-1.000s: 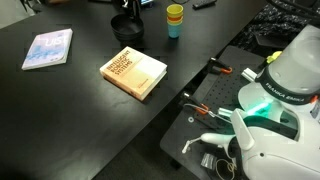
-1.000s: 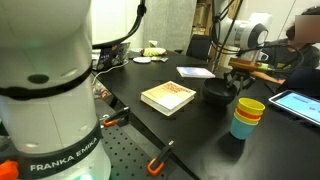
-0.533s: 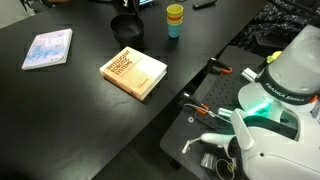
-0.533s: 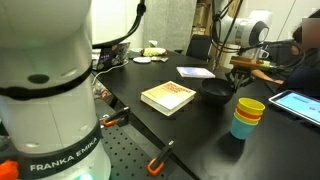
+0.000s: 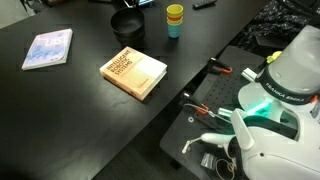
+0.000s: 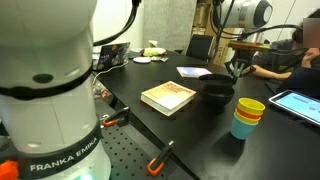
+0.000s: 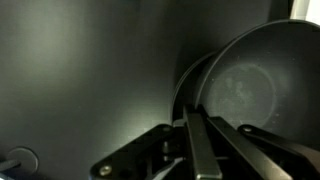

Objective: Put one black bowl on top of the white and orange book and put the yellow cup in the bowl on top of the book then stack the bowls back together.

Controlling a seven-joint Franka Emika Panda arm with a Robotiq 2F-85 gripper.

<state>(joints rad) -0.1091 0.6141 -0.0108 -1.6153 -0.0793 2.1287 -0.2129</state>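
The black bowl [image 7: 250,90] fills the right of the wrist view, its near rim pinched between the fully closed fingers of the gripper [image 7: 195,128]. The rim of a second bowl [image 7: 183,88] shows as an arc just to its left. In one exterior view the bowl [image 5: 127,22] [image 6: 214,92] is at the far side of the dark table [image 5: 70,110], beyond the white and orange book [image 5: 134,72] [image 6: 168,97], which lies flat with nothing on it. Near the bowl, the yellow cup [image 5: 175,11] [image 6: 250,107] tops a stack, nested in an orange cup [image 6: 247,119] over a teal cup [image 6: 244,131]. A thin pale booklet [image 5: 48,48] lies well apart from the book.
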